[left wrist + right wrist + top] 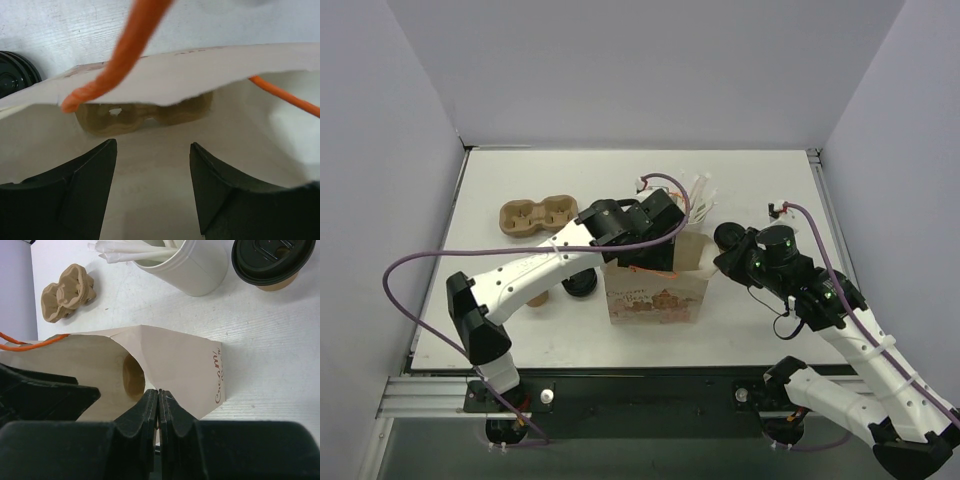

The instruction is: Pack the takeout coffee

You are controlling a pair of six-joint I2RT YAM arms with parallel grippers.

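The left arm stretches forward, the left pincer released inside the mouth of the paper bag. The right arm bends inward, the right pincer clenched at the bag's edge. The takeout coffee stands on the worktop just beyond.

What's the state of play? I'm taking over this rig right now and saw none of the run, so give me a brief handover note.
Left gripper: open and empty, reaching inside the paper bag.
Right gripper: shut, apparently pinching the bag's rim.
Takeout coffee: lidded, standing on the table outside the bag, beside the white stirrer tub.
Done: a tan pulp piece, probably a cup carrier, lies at the bag's bottom.
Left: withdraw the left gripper, pick up the coffee and lower it upright into the bag.
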